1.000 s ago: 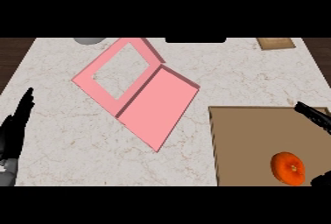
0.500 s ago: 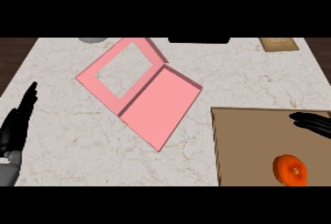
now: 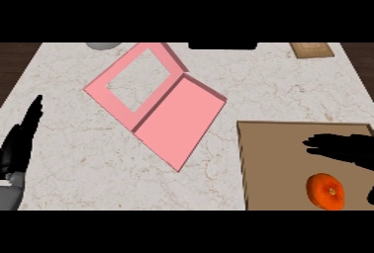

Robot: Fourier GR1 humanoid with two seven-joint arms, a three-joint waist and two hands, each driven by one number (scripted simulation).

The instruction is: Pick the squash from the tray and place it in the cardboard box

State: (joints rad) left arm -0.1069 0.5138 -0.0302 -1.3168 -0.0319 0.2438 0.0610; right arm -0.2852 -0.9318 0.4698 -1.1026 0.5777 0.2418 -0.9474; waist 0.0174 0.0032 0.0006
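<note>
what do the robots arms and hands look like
Each hand is black: the left hand at the view's left edge, the right hand at the right. A smooth grey forearm shows below the left hand. No cables or markings are visible.

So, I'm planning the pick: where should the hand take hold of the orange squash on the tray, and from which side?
Probably around its rounded middle, from above: the squash lies alone on the flat tray, sides free. The right hand, open just beyond it, is nearest.
</note>
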